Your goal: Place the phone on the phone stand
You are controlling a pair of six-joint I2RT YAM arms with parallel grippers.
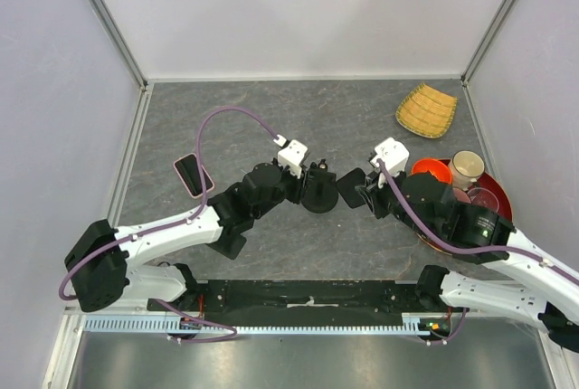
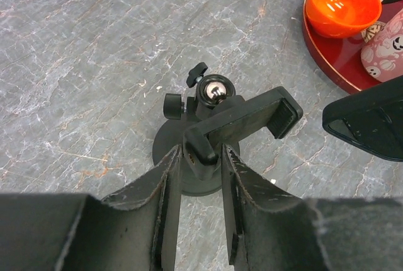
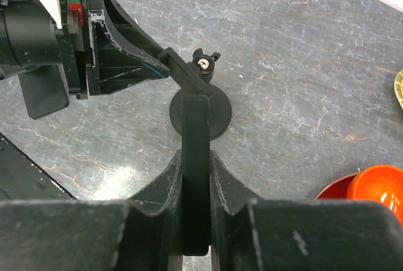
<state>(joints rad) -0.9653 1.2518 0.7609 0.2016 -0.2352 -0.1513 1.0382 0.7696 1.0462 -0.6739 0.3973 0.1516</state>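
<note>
Top external, desk point(image 1: 362, 118): grey marbled surface, both arms reaching to centre, tips nearly meeting.
Red tray point(image 2: 334, 63): right side, carrying orange bowl point(image 1: 431, 170) and cups; close to right arm's elbow.
Woven fan-shaped mat point(image 1: 427, 110): far right corner, out of play.
Pink-rimmed flat slab point(image 1: 193, 175): flat on desk at left, well apart from the action; phone-like, cannot tell what.
Phone stand point(image 2: 236, 120): upright mid-desk on round base point(image 3: 217, 120), cradle tilted on ball joint point(image 2: 213, 91).
Left end effector point(image 2: 201, 157): pressed together on near end of cradle, bracing the stand.
Phone point(image 3: 195, 120): black slab seen edge-on, off the desk, just beside stand on its right, not in cradle yet.
Right end effector point(image 3: 196, 157): pinching phone across its faces, low on the body.
Lock knob point(image 2: 196, 72): small, behind ball joint; tightness not readable.
Step (judged): lining phone up with cradle, seating not done.
Risk, snag: phone edge catching a cradle arm, levering stand over or skidding the base; cause, cradle gap looking tight and brace at one end only.
Risk, swivel: cradle drooping under load; cause, loose ball joint.
Risk, clash: phone hitting left fingers point(image 2: 164, 189) parked on cradle.
Risk, slip: phone twisting in the pinch on contact; cause, narrow grip low down.
Risk, tray: nudged by right elbow on any swing.
</note>
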